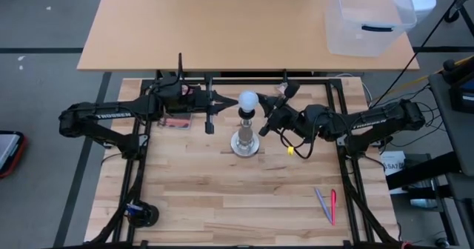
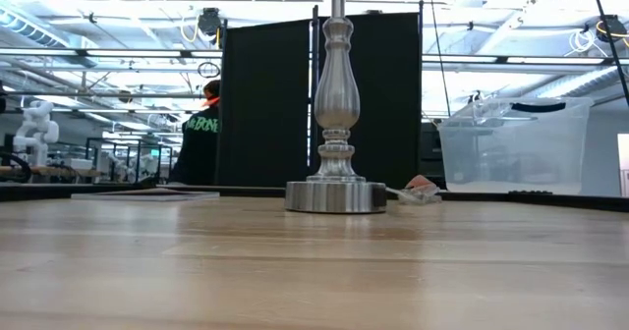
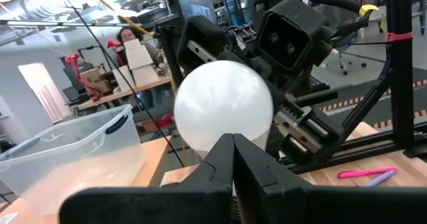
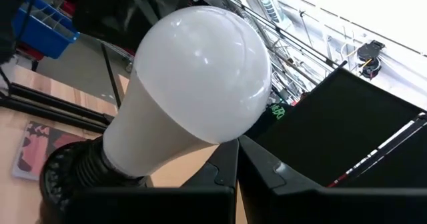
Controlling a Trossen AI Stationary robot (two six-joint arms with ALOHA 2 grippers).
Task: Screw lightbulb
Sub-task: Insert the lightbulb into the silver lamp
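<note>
While both arms reach inward along the far edge of the worktop (image 1: 222,197), a silver lamp stand (image 1: 245,141) is seen standing between them, a little behind the worktop's middle, with its round base flat on the wood. Beyond the far edge, a clear plastic bin (image 1: 366,19) is set on a second, paler table (image 1: 207,27), toward that table's right end. The lightbulb (image 1: 248,100) is found upright in the black socket (image 4: 70,171) at the top of the stand, its white globe uppermost.

The left gripper (image 1: 222,101) is held level just beside the bulb on its left, with its two dark fingers (image 3: 213,167) pressed together and nothing between them; the bulb is seen right ahead of the fingertips, and whether they touch it cannot be told. The right gripper (image 1: 266,104) is placed just beside the bulb on the opposite side, its jaws likewise fully closed on nothing, and again contact cannot be told.

Near the worktop's right front corner, a pink pen (image 1: 332,206) and a lilac pen (image 1: 323,203) are laid side by side. A small card (image 1: 176,121) lies under the left arm near the far edge.
</note>
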